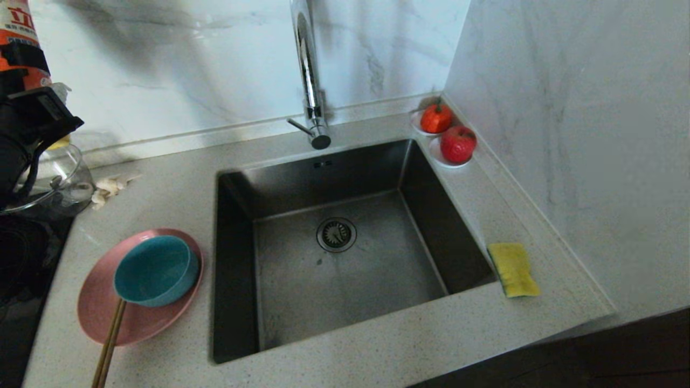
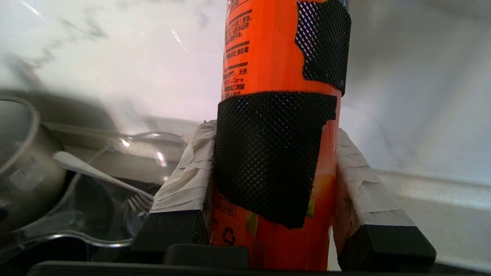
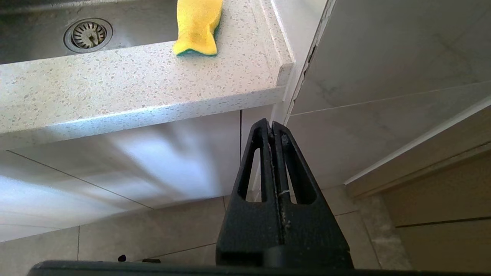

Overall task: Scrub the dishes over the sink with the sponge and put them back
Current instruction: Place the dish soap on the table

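The left tool is seen at the upper left of the head view, its taped fingers pinched on an orange bottle held upright beside a glass bowl. The right tool is parked below the surface edge, its fingers pressed together on nothing.

The pink plate lies at the lower left, left of the sink and below the left tool. The teal bowl sits on it. The wooden chopsticks rest on the plate's near rim. The yellow sponge lies at the sink's right edge, green layer down.
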You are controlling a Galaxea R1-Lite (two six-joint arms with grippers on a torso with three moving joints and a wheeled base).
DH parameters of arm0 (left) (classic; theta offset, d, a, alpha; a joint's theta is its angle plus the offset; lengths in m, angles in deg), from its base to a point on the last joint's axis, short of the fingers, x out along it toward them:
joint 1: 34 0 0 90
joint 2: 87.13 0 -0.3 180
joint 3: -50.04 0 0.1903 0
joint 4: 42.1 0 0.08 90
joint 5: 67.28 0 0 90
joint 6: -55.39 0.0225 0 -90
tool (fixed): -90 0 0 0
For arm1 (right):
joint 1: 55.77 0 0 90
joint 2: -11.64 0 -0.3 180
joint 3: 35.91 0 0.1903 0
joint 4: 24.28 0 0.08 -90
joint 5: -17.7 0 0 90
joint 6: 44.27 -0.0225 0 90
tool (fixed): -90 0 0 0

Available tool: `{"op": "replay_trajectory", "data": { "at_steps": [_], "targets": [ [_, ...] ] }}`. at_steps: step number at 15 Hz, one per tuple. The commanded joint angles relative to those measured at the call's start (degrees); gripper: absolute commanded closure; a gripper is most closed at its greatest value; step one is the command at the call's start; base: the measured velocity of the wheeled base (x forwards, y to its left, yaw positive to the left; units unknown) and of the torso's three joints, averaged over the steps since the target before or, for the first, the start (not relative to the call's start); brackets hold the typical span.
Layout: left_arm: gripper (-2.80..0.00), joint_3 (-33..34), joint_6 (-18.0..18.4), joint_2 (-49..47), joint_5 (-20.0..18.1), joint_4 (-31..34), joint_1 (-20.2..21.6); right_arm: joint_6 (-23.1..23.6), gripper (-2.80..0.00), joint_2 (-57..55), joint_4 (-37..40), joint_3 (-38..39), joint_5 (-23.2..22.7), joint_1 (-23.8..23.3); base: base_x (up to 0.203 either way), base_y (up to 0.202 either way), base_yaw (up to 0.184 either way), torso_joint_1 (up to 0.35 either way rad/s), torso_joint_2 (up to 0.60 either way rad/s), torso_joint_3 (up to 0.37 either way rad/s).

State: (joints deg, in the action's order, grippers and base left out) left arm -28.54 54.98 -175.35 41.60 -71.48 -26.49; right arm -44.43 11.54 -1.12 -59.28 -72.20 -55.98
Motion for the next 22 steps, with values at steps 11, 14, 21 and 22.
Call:
{"op": "replay_trajectory", "data": {
  "at_steps": [11, 14, 21, 22],
  "targets": [
    [0.00, -0.82, -1.34, -9.58, -2.18, -0.14, 0.96, 0.02, 0.00, -0.08, -0.03, 0.00, -0.01, 0.03, 0.000, 0.000, 0.000, 0.000, 0.00, 0.000],
    [0.00, -2.72, -1.34, -11.62, -3.23, -0.16, 1.02, 0.06, 0.00, -0.08, 0.02, 0.00, -0.01, 0.03, 0.000, 0.000, 0.000, 0.000, 0.00, 0.000],
    [0.00, -8.09, -0.64, -16.50, -6.84, -4.10, 1.02, 0.07, 0.00, -0.08, 0.02, 0.00, -0.01, 0.03, 0.000, 0.000, 0.000, 0.000, 0.00, 0.000],
    [0.00, -8.30, -0.49, -17.36, -6.84, -4.14, 1.02, 0.04, 0.00, -0.08, 0.00, 0.00, -0.01, -0.05, 0.000, 0.000, 0.000, 0.000, 0.00, 0.000]
  ]
}}
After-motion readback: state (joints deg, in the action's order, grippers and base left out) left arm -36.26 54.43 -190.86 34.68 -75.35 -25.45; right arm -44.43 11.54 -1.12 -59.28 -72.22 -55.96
